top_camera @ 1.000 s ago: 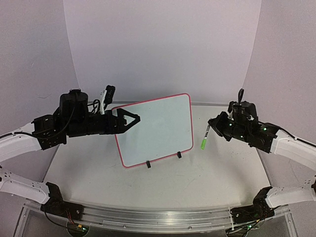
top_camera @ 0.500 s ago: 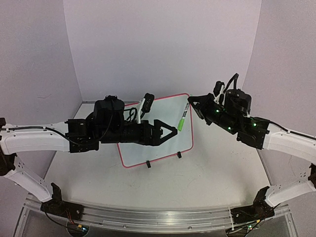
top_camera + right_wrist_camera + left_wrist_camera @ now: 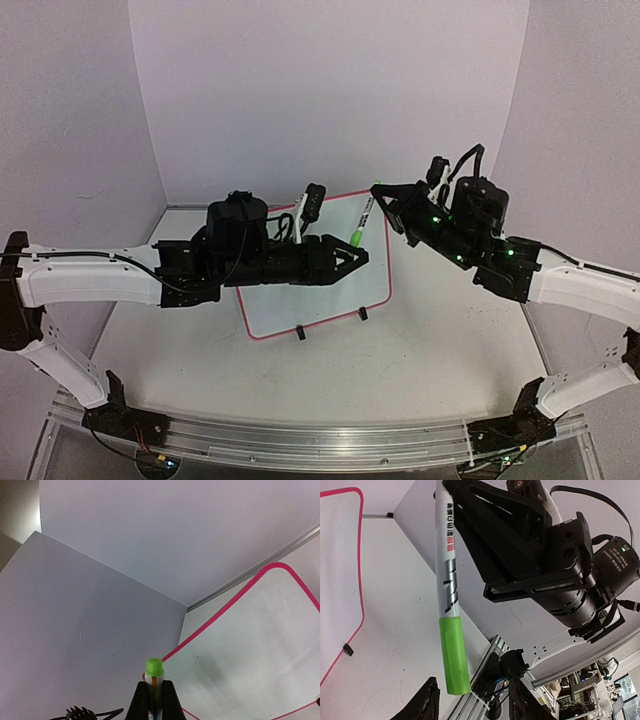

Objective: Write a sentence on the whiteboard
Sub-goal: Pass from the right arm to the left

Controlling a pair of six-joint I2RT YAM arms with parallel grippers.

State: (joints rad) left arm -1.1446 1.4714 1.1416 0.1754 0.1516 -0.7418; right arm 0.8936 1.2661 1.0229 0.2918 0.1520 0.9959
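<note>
Whiteboard [image 3: 322,290] is standing centre of the top view, leaning back on two black feet [image 3: 300,333], pink frame, white face showing. In the left wrist view its pink edge [image 3: 359,580] is sitting at the left of frame. In the right wrist view its corner [image 3: 270,567] is filling the lower right.

Right gripper [image 3: 384,204] is hovering at the board's upper right corner, clamping a marker [image 3: 365,214]. Fingers [image 3: 169,700] are pinching tight on the barrel, with a green end [image 3: 154,667] poking out beyond them at bottom centre of that view.

The marker is hanging tilted, white barrel up, green cap [image 3: 355,238] pointing down-left, in front of the board's upper right part.

Left gripper [image 3: 361,255] is reaching in from the left, across the board, tips right below the cap. In the left wrist view its fingers [image 3: 426,702] are standing partly apart at the bottom edge. The cap [image 3: 454,655] is sitting just above the gap between them, not touching either finger. Left gripper is gripping nothing.

The right gripper's black body [image 3: 530,545] is filling the upper right there.

The board is resting on the table [image 3: 430,350].
</note>
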